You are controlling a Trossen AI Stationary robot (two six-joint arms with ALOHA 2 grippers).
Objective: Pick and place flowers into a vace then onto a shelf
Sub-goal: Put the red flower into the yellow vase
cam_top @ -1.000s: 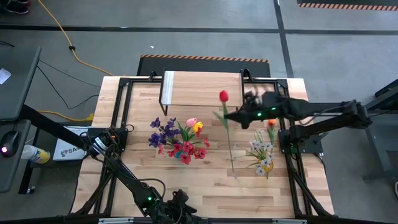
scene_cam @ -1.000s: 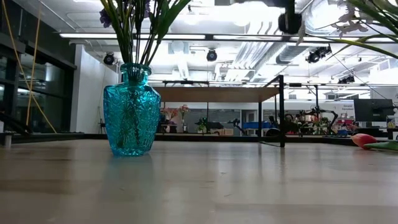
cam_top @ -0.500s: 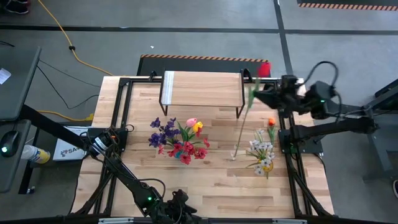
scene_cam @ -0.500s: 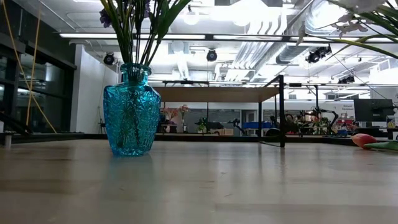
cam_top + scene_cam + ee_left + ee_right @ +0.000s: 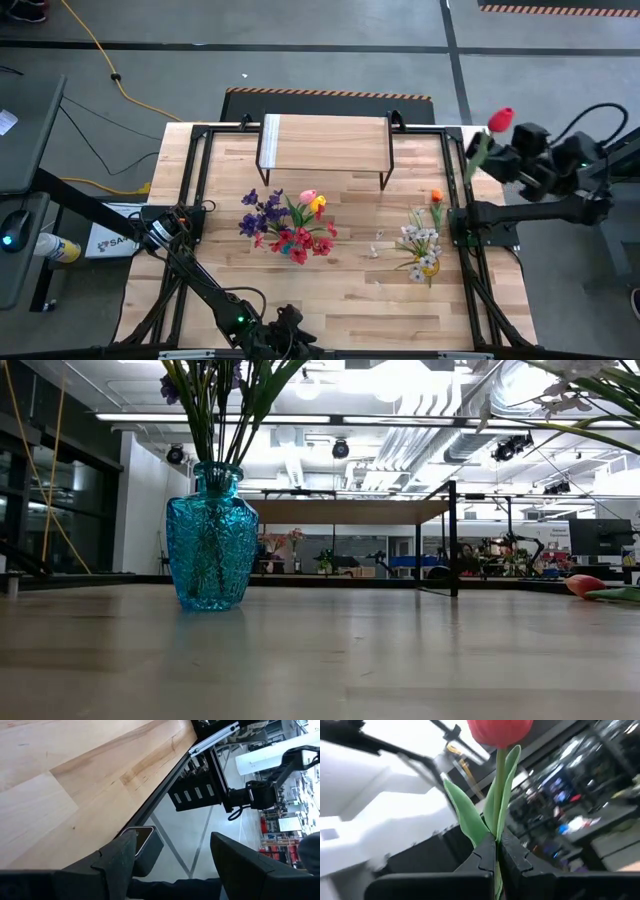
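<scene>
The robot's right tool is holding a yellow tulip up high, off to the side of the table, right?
Not quite. The tulip is red, not yellow. The right wrist view shows the right tool shut on its green stem, with the red bloom above. The rest is right: the high view shows it held up beyond the table's right edge.

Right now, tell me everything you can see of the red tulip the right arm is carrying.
The red tulip is an artificial flower: closed red bloom, thin green stem, long green leaves. The right gripper is shut on its stem just below the leaves. In the high view it is tilted, bloom beyond the table's right edge, touching nothing else.
</scene>
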